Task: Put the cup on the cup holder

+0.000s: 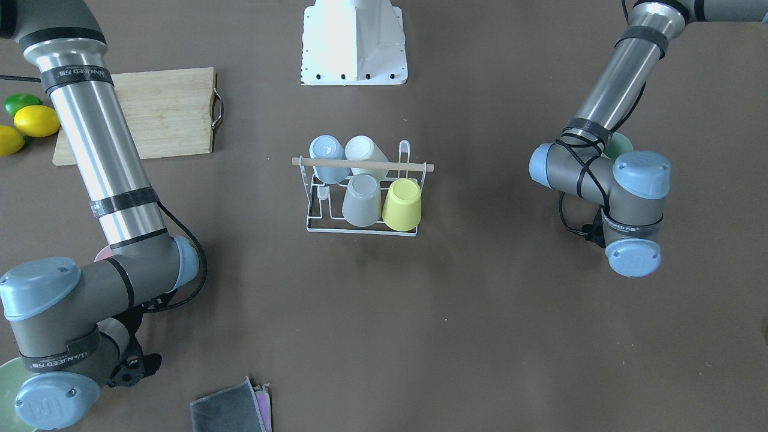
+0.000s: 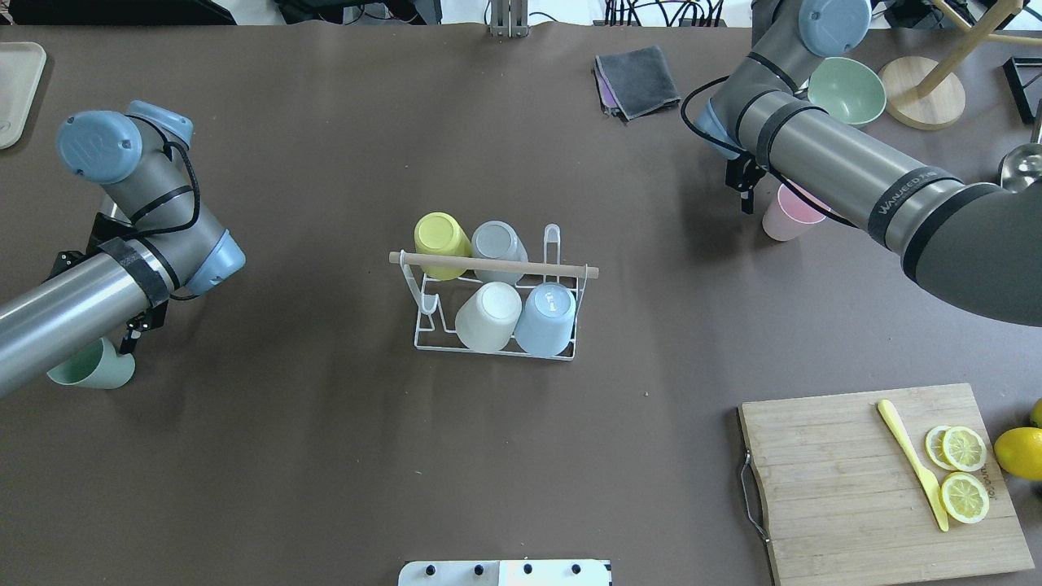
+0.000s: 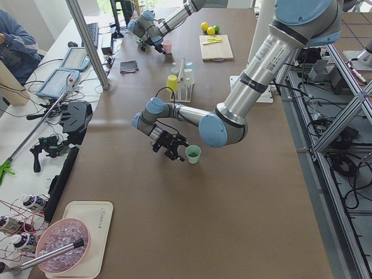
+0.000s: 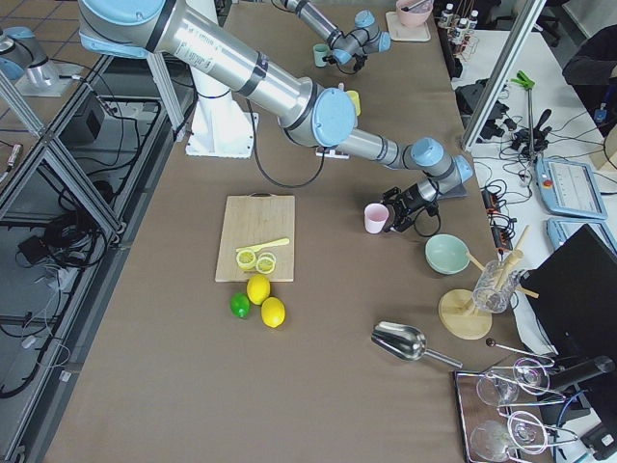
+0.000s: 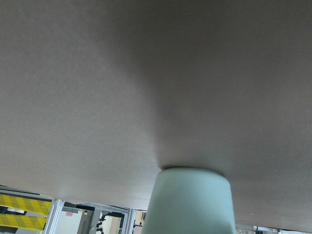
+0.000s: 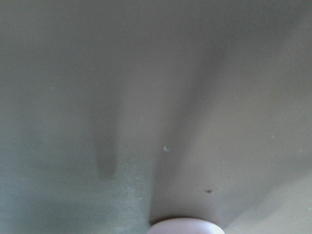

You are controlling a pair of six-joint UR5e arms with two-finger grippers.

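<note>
We judge the green cup (image 2: 94, 368), just beside our left pincer (image 3: 173, 149) (spread open), light, stiff and slick, best pinched across its rim.

Grey cloth (image 2: 637, 80): folded, over a pink-purple one, beyond the right gripper (image 2: 744, 191) and to its left. Green bowl (image 2: 847, 91): beyond that gripper, to its right, beside a round wooden stand base (image 2: 920, 102). Metal scoop (image 2: 1022, 165): further right. Wooden cutting board (image 2: 855, 480): well behind that gripper, carrying a yellow knife (image 2: 912, 464) and lemon slices (image 2: 965, 472); whole lemon (image 2: 1017, 452) just beside it. Beige tray (image 2: 16, 89): beyond the left gripper (image 2: 130, 332), to its left.
</note>
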